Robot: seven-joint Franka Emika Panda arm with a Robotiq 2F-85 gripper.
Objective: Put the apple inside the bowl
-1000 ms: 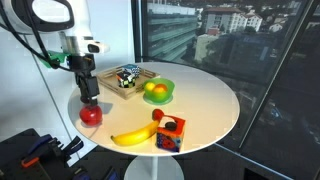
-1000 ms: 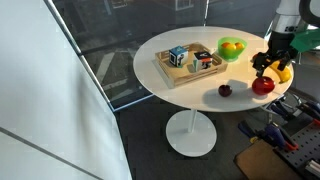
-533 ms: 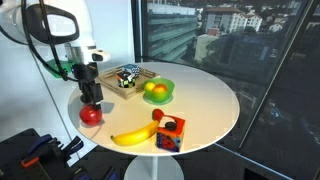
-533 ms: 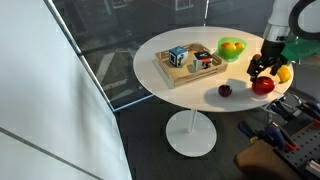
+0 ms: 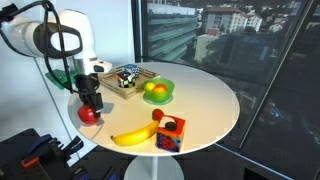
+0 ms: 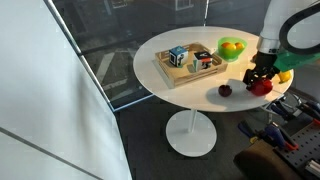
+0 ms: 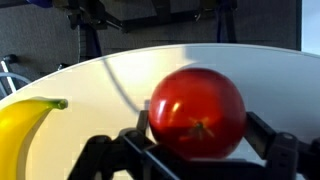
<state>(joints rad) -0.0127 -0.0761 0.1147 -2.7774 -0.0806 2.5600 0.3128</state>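
Note:
The red apple lies on the round white table near its edge, and shows in both exterior views. My gripper is lowered right over it, open, with one finger on each side of the apple in the wrist view. The fingers sit close to its skin; the right one shows a thin gap. The green bowl stands further in on the table, beside the wooden tray, with yellow-orange fruit in it.
A banana lies next to the apple near the table edge. A wooden tray with cubes, a small maroon ball and a colourful toy cube also stand on the table. A glass wall lies behind.
My gripper has come down from above the apple until its fingers straddle it. The apple has moved slightly.

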